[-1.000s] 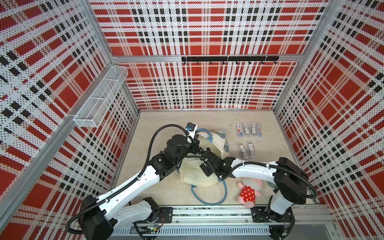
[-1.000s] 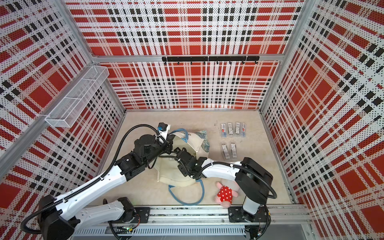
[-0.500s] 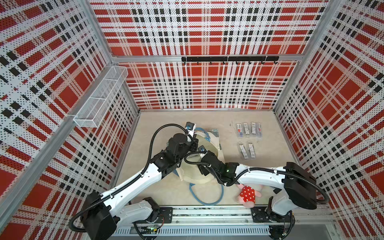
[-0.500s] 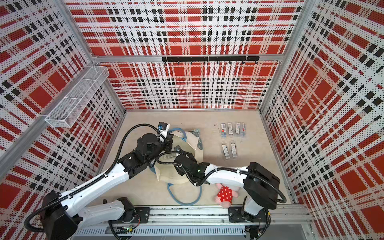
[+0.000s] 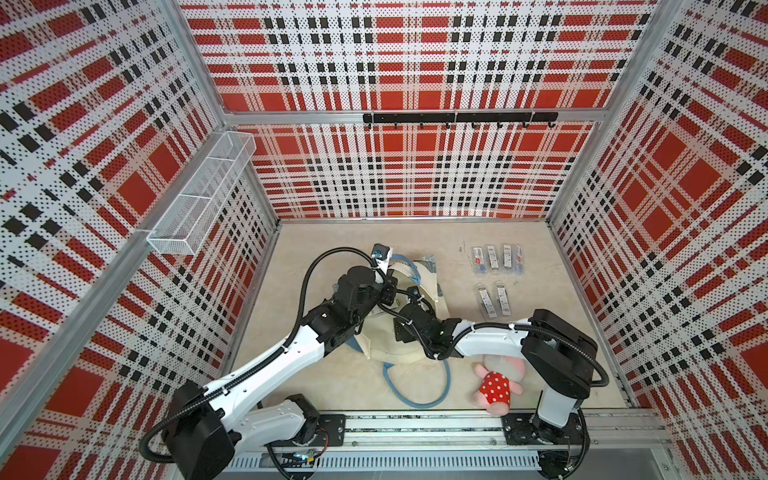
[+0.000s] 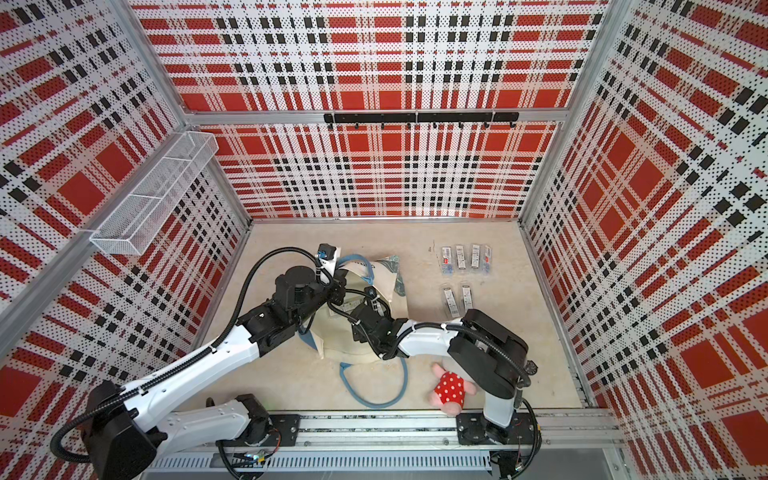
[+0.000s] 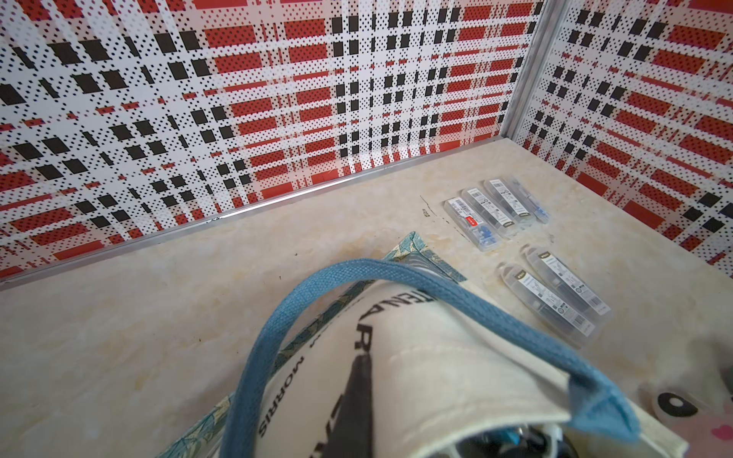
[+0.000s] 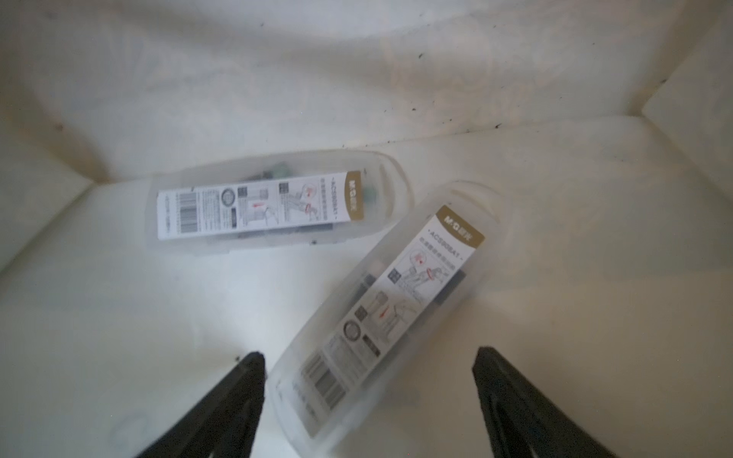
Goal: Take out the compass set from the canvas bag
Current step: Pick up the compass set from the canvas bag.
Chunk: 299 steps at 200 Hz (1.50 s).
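Observation:
The cream canvas bag [image 5: 401, 353] [image 6: 347, 347] lies mid-table with its mouth held up. My left gripper [image 5: 388, 291] [image 7: 369, 412] is shut on the bag's rim [image 7: 456, 412]. One dark finger [image 7: 359, 396] lies against the lettered side; the other is hidden inside. My right gripper [image 8: 371, 365] is inside the bag and open. The near end of one clear compass set case [image 8: 380, 309] lies between its fingers [image 8: 250, 376], closer to one of them. A second case [image 8: 273, 202] rests farther in. In both top views the right wrist [image 5: 415, 322] [image 6: 370, 322] covers the bag's mouth.
Several compass set cases [image 5: 496, 259] [image 7: 496, 214] lie in rows on the table to the right of the bag. A plush toy in a red dotted dress [image 5: 496, 386] sits under the right arm. A blue handle loop [image 5: 415, 386] trails forward. A wire basket [image 5: 199, 199] hangs on the left wall.
The right gripper has pushed farther back into the bag's mouth, and the right arm's elbow has swung in to the left. The left gripper stays on the bag's rim.

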Available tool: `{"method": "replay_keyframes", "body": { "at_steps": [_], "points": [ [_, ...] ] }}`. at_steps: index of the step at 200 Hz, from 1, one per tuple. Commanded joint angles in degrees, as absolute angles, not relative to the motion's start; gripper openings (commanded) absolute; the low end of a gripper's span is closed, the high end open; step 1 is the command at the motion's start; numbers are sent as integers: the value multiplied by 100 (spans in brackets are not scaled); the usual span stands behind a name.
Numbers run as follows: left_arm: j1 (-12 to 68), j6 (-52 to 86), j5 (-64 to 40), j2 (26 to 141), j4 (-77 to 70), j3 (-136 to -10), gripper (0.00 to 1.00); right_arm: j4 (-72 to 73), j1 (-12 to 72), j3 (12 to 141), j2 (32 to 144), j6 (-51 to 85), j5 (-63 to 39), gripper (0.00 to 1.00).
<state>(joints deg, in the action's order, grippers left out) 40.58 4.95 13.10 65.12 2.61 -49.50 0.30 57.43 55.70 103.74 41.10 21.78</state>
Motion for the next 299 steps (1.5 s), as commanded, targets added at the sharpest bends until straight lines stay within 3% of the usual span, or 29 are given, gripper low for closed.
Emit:
{"method": "replay_keyframes", "body": {
  "at_steps": [1, 76, 192, 299],
  "points": [
    [4096, 532, 1171, 6319, -119, -4922, 0, 422, 5607, 5548, 10599, 4499, 1723, 85],
    [4087, 519, 1134, 6293, -132, -4867, 0, -622, 5608, 6480, 11566, 4477, 1983, 86],
    [3957, 497, 1056, 6266, -158, -4853, 0, -1866, 5648, 7052, 11594, 3962, 2032, 43],
    [3920, 575, 1149, 6330, -236, -4781, 0, -2265, 5989, 6123, 9391, 3208, 498, 35]
  ]
}}
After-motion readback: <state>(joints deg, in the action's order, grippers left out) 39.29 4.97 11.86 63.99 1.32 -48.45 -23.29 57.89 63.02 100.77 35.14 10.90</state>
